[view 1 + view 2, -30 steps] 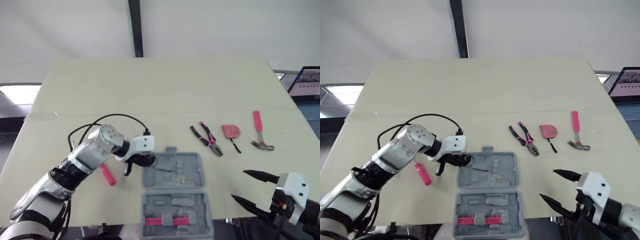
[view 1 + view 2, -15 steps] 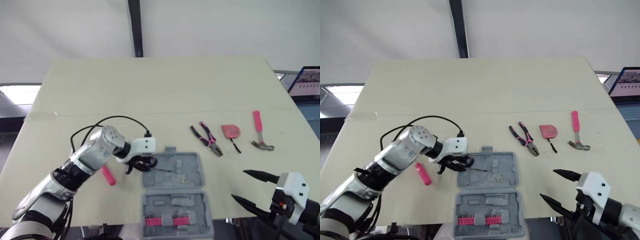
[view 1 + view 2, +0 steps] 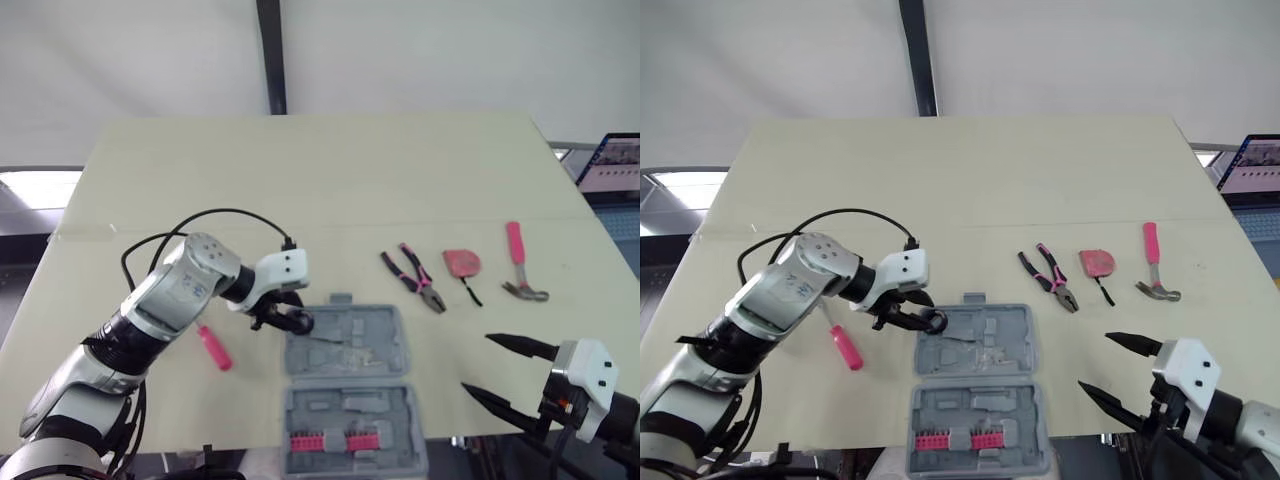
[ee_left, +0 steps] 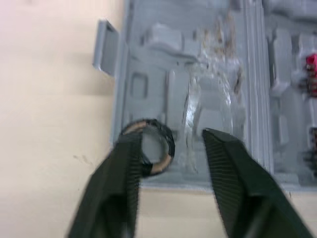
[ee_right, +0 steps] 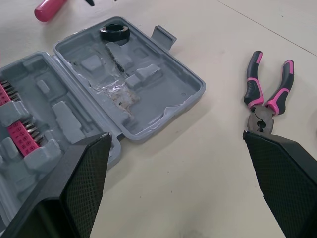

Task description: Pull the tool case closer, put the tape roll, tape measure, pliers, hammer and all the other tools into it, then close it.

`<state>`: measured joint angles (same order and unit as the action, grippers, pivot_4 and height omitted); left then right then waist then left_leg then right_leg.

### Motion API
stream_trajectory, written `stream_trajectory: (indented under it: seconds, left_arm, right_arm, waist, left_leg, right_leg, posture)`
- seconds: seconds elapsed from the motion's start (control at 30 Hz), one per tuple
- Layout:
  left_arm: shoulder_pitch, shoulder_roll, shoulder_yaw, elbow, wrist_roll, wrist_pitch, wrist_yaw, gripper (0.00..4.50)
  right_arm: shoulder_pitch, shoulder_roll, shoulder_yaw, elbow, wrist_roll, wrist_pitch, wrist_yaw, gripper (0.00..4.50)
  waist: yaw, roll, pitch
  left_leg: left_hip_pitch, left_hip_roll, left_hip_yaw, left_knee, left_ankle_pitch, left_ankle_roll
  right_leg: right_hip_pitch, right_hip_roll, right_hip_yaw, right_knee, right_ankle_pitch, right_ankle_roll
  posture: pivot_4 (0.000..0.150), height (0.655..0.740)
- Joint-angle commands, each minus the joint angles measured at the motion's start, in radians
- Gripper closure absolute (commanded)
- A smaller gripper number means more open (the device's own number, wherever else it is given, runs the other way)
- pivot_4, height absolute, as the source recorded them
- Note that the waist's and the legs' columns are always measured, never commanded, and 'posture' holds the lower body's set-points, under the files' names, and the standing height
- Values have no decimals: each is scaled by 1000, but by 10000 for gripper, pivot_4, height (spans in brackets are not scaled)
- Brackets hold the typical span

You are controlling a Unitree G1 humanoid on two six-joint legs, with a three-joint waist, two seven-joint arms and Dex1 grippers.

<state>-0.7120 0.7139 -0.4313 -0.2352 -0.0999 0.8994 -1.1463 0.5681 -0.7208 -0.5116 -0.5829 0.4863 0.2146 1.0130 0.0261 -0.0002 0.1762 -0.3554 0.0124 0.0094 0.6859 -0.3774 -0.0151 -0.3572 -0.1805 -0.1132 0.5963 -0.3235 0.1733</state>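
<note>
Fingers of the right gripper (image 3: 476, 362) spread wide and empty, hanging at the near table edge, beside the tool case (image 3: 372, 340) but not touching it. Lies open and flat: near half carrying a row of pink bits (image 3: 330, 441), far half bare save for the tape roll (image 5: 114, 33), lying in its far-left corner. Hard to tell whether seated down in a pocket or perched on the moulding; if perched, likely to block the lid later or to hop out when knocked. Above it, left gripper (image 4: 169, 138) with fingers parted, clasping nothing, both fingertips well clear of the roll. Little risk on pulling away of snagging the roll with either tip and dragging it back over the rim. Left of the case, pink screwdriver (image 3: 213, 347) close beside the left arm, easily swept aside by a low retreat. Farther right, pliers (image 3: 415, 282), tape measure (image 3: 461, 262) and hammer (image 3: 520, 265) in a row on the table (image 3: 300, 180), well apart from the case, all yet to be packed.
</note>
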Motion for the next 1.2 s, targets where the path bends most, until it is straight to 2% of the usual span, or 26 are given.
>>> stream_trajectory:
  seconds: [0.03, 0.27, 0.53, 1.2]
  left_arm:
    - [48, -8, 43, -32, -4, -57, 58, 33101]
    - [171, -45, 39, -5, 28, -215, 153, 33101]
    - [191, -104, 16, 89, 99, -383, 224, 33101]
    - [256, -98, 10, 135, 159, -468, 220, 33101]
  right_arm:
    - [-3, -5, -5, -6, 2, -10, 1, 0]
    - [-16, -8, -3, 3, 0, -8, 4, 0]
    - [-16, -9, -7, 1, 0, -2, 1, 0]
    - [-28, -14, -8, 6, -1, 3, -2, 0]
  waist:
    - [0, 0, 0]
    - [3, 0, 0]
    - [1, 0, 0]
    - [1, 0, 0]
  left_leg:
    - [0, 0, 0, 0, 0, 0]
    - [0, 0, 0, 0, 0, 0]
    - [0, 0, 0, 0, 0, 0]
    - [0, 0, 0, 0, 0, 0]
  right_leg:
    - [0, 0, 0, 0, 0, 0]
    - [0, 0, 0, 0, 0, 0]
    - [0, 0, 0, 0, 0, 0]
    - [0, 0, 0, 0, 0, 0]
  posture:
    - [1500, 7400]
    - [1500, 7400]
    - [1500, 7400]
    - [1500, 7400]
